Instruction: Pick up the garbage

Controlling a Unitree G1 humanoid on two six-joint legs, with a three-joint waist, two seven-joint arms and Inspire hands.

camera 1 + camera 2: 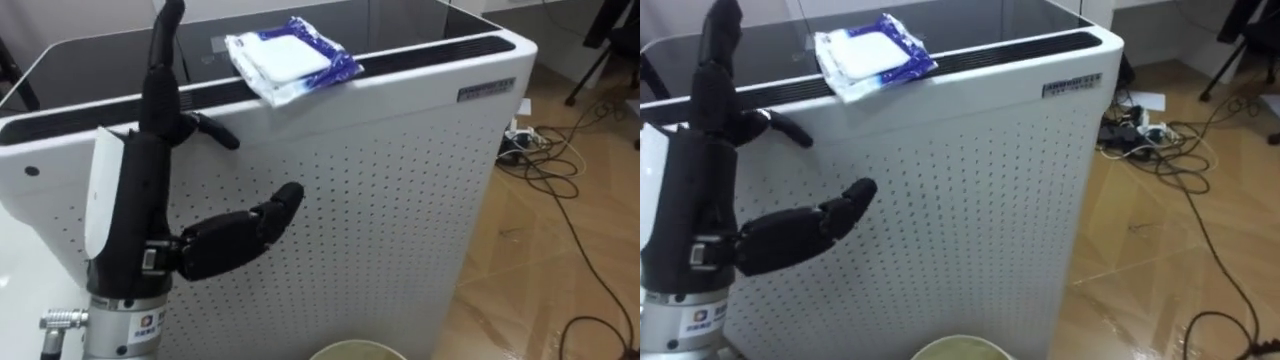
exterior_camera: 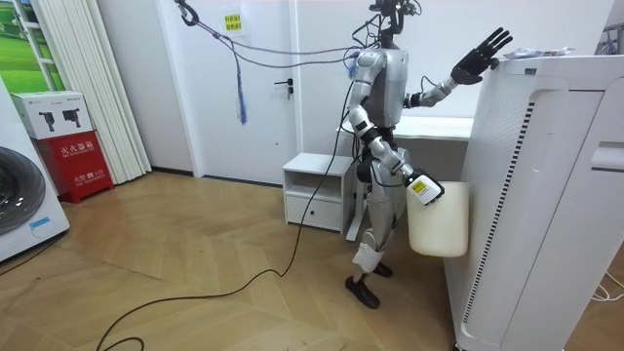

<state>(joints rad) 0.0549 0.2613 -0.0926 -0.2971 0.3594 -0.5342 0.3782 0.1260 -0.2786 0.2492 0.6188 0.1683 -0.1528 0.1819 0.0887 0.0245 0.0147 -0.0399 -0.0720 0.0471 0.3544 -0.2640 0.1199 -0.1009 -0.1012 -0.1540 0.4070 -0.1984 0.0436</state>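
Blue-and-white packet [image 1: 290,57] lies on top of the white perforated appliance [image 1: 400,200], at its near edge. Left hand [image 1: 150,160] is raised against the appliance's front, left of the packet and apart from it, fingers straight, grasping nothing. Right hand [image 2: 422,188] holds a cream bin [image 2: 437,222] beside the appliance.

The bottom edge cuts off the pale bin [image 1: 352,350]. In the room view, the right hand [image 2: 420,187] hides part of the bin's rim.
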